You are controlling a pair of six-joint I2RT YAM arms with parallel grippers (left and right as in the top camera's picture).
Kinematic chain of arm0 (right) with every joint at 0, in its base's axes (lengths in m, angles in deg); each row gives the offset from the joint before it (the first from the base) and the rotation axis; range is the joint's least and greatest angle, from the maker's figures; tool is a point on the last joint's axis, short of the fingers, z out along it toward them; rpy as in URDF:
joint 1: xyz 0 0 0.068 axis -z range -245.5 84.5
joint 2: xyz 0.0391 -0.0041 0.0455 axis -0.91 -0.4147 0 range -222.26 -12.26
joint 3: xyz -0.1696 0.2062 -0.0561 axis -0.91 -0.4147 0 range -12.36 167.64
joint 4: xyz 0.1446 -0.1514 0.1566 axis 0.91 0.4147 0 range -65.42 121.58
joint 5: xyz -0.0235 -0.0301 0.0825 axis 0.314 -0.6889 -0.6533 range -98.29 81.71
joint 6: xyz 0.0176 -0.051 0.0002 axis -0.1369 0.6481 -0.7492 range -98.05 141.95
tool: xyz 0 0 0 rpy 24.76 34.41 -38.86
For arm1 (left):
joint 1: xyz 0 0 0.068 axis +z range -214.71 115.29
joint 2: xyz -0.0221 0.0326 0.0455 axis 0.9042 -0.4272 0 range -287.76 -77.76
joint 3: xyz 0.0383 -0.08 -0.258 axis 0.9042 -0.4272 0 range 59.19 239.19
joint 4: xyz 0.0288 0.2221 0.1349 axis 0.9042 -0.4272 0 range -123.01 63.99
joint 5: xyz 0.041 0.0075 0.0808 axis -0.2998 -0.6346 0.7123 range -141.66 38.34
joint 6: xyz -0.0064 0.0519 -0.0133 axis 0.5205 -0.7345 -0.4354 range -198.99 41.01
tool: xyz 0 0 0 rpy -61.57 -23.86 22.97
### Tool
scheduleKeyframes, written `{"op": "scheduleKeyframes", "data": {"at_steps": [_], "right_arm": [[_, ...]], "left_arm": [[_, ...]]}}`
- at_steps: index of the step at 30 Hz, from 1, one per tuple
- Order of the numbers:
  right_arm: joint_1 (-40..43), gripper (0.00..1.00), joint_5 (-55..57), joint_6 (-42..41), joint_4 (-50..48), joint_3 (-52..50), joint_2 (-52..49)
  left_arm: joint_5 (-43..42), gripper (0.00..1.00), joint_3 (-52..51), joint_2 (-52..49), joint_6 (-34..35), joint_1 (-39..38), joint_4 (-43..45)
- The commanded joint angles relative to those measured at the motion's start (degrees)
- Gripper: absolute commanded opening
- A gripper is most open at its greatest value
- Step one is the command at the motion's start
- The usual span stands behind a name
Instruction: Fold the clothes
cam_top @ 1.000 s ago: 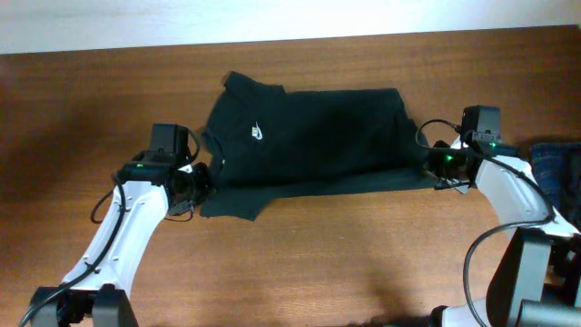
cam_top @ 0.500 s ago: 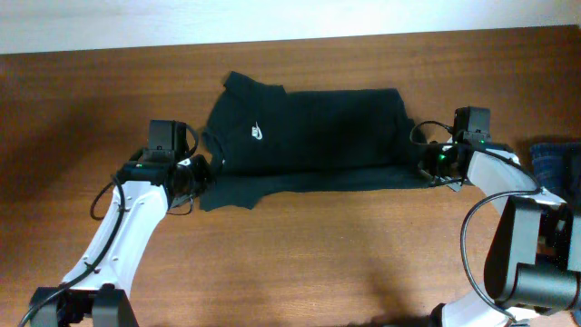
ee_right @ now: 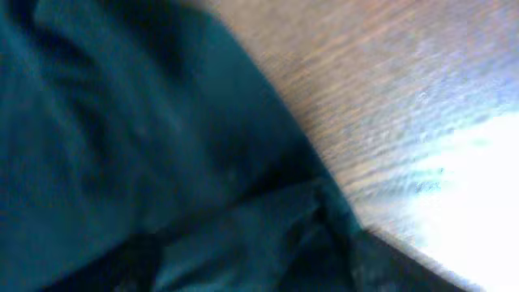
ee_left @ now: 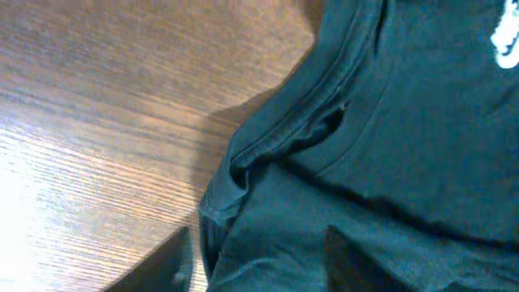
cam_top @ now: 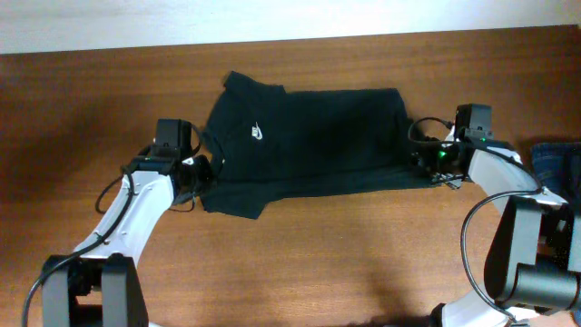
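The clothes, a black T-shirt (cam_top: pixel 309 136) with a small white logo (cam_top: pixel 257 133), lie flat on the brown table with the near part doubled over into a long band. My left gripper (cam_top: pixel 201 175) is at the shirt's left end by the sleeve. It is open, and in the left wrist view its fingers (ee_left: pixel 166 264) straddle loose fabric (ee_left: pixel 405 146). At the shirt's right end my right gripper (cam_top: pixel 420 162) is also open. In the right wrist view its jaws stand wide apart over a fold of the black cloth (ee_right: pixel 146 146).
A blue denim garment (cam_top: pixel 556 162) lies at the table's right edge, just past the right arm. The table's far edge (cam_top: pixel 290 38) meets a white wall. Bare wood (cam_top: pixel 318 254) stretches in front of the shirt.
The shirt's near edge has hardly moved. The jaws of both grippers now stand apart.
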Motion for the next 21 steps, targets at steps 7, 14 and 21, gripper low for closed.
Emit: {"op": "scheduleKeyframes", "data": {"at_steps": [7,14,21], "right_arm": [[-0.2,1.0,-1.2,7.2,11.8,12.0,0.1],[-0.2,1.0,-1.2,7.2,22.4,13.7,0.0],[-0.3,1.0,-1.4,7.2,27.0,13.5,0.0]], "left_arm": [[0.4,0.58,13.1,1.2,-10.1,-1.6,-13.8],[1.0,0.6,13.3,1.1,-12.6,-6.6,-21.9],[5.6,0.64,13.1,1.1,-12.4,-9.9,-23.0]]}}
